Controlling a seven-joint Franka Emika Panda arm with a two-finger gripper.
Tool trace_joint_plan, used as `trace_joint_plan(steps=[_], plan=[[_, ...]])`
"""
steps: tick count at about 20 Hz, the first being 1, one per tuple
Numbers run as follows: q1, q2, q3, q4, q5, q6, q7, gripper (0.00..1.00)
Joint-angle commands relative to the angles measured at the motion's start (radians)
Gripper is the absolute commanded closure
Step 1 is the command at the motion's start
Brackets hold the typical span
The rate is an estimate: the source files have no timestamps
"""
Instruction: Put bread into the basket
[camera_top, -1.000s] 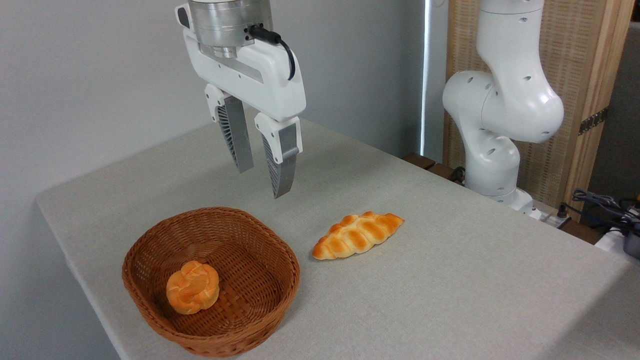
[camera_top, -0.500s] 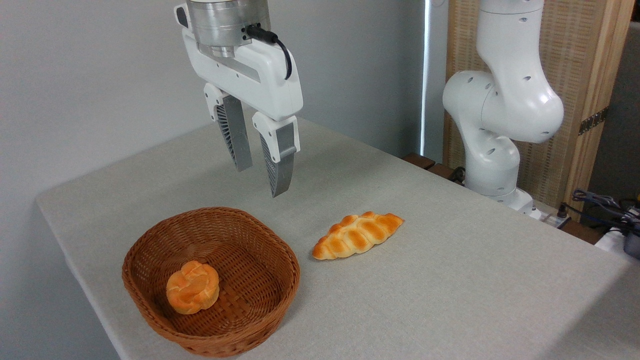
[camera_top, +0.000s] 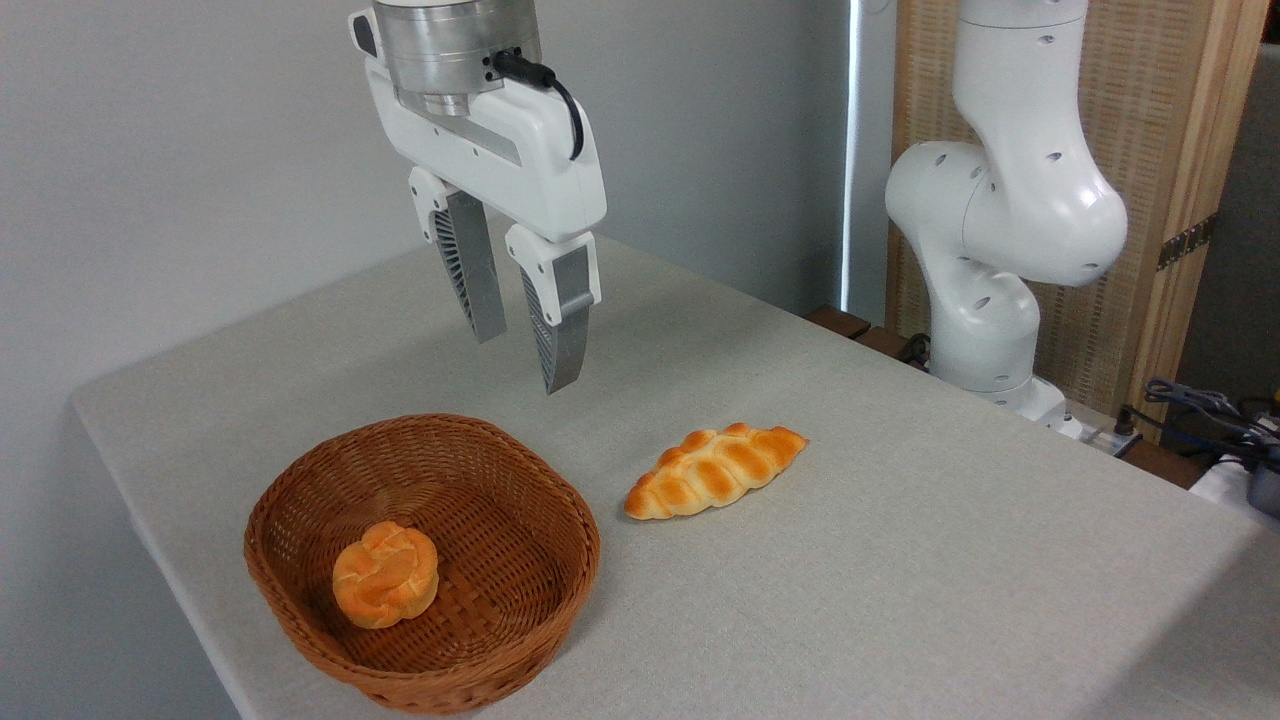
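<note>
The bread (camera_top: 715, 470), a long braided golden loaf, lies on the grey table to the right of the basket (camera_top: 300, 590). That brown wicker basket sits near the table's front-left edge. My gripper (camera_top: 523, 362) hangs in the air above the basket's far rim, well up and left of the loaf. Its two ribbed fingers (camera_top: 556, 335) stand apart and hold nothing.
A small round knotted bun (camera_top: 386, 574) rests inside the basket. The arm's white base (camera_top: 985, 330) stands at the table's far right edge, with cables (camera_top: 1200, 415) beyond it. The table edge (camera_top: 150, 540) runs close to the basket's left side.
The gripper has held almost still over the second. Bread, bun and basket have not moved.
</note>
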Motion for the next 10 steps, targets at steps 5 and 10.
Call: trace_joint_plan(steps=[5,10], plan=[[-0.012,-0.056,-0.011,-0.079,0.013,-0.005,-0.007,0.00],[-0.035,-0.218,-0.005,-0.334,0.015,0.132,-0.007,0.00]])
